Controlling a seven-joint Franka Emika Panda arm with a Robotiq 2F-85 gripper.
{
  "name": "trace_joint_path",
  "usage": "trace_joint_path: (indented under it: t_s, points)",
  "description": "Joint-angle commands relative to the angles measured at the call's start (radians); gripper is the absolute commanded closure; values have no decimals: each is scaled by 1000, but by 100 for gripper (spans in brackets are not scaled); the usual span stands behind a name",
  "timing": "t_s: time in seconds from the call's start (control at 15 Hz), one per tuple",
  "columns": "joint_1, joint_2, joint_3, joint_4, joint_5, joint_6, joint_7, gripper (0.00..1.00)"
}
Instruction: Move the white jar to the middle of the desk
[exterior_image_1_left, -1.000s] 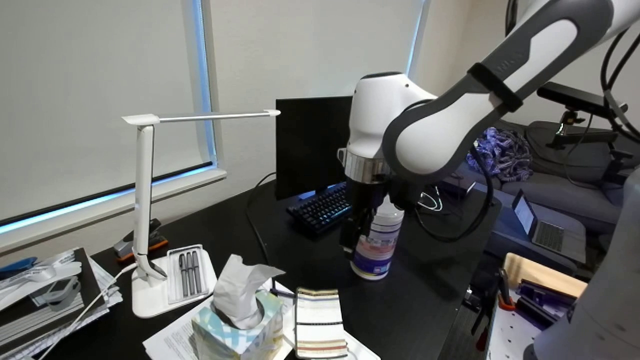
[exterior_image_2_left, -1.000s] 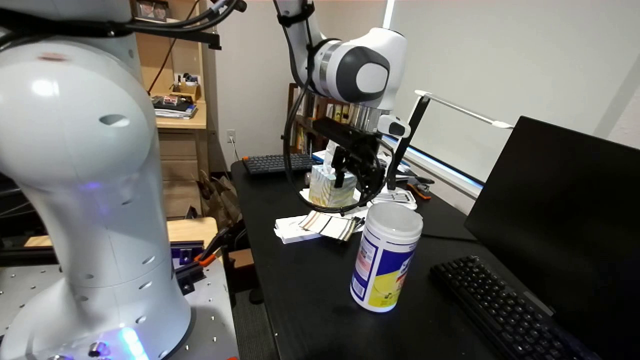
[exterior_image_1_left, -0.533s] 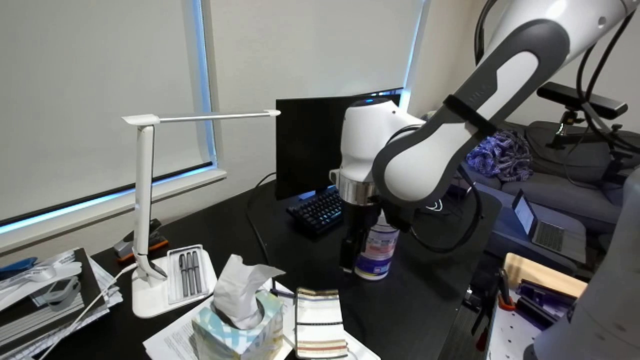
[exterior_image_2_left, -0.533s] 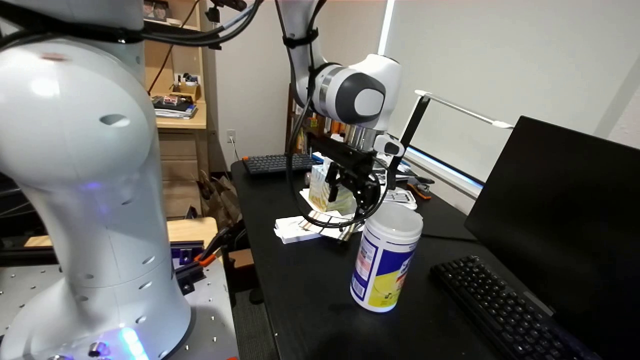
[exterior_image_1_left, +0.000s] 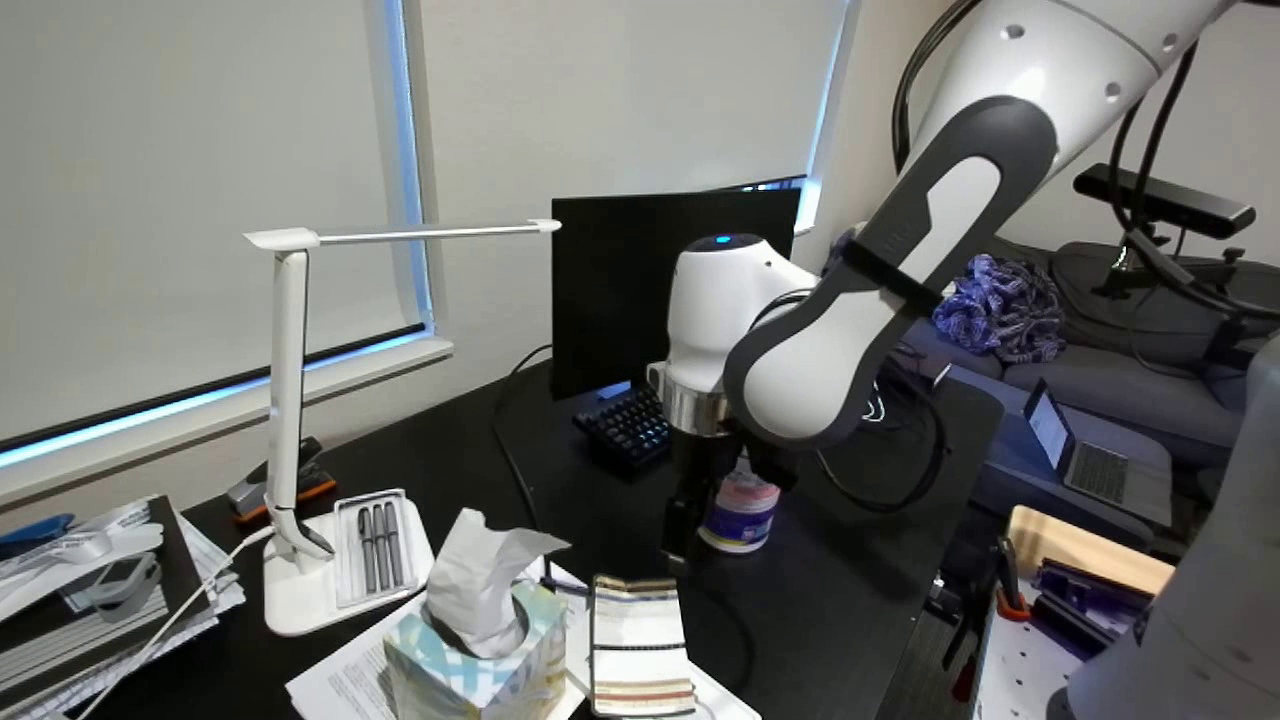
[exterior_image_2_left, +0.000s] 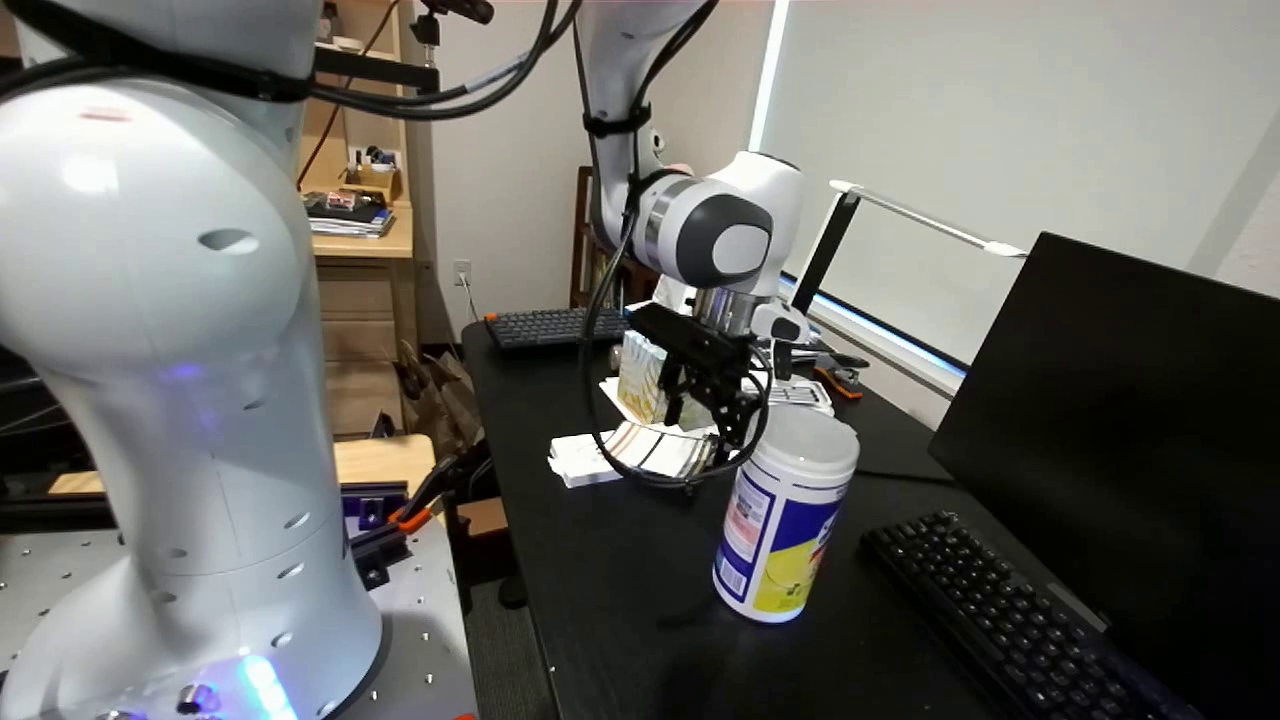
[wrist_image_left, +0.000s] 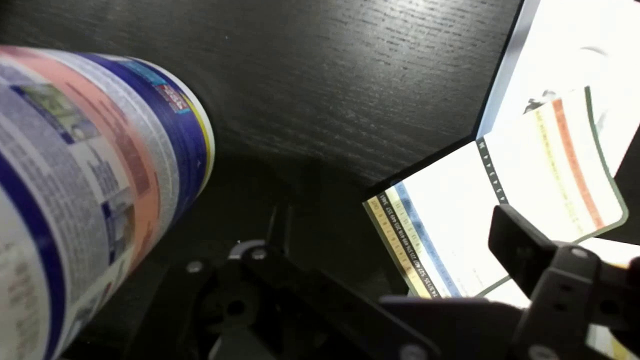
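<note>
Fingers (wrist_image_left: 520, 245) apart, the gripper (wrist_image_left: 392, 225) hung right of the jar (wrist_image_left: 100, 185) (wrist view) — a clean grasp likely required straddling it squarely, without a nudge.

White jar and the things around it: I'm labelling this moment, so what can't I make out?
White jar, wrist view: upper end cut off by the left edge; small label print blurred.
Tissue box, in an exterior view: partly hidden behind the gripper.
Jar's top, in an exterior view: hidden behind the arm and gripper.
Nearer keyboard, in an exterior view: cut off by the bottom edge.
</note>
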Motion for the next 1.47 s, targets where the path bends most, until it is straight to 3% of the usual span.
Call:
trace_joint_path:
  t_s: [0.0,0.4,0.53,0.73,0.93,1.4]
  points:
    - [-24,48,-10,6,-8,88,5,0]
    - [-53,32,-29,-16,25,198,37,0]
    - [-38,19,-40,-26,28,251,113,0]
    - [29,-2,-117,-42,-17,294,326,0]
    - [64,-6,-184,-35,-18,251,474,0]
    - [45,-17,-259,-37,35,213,713,0]
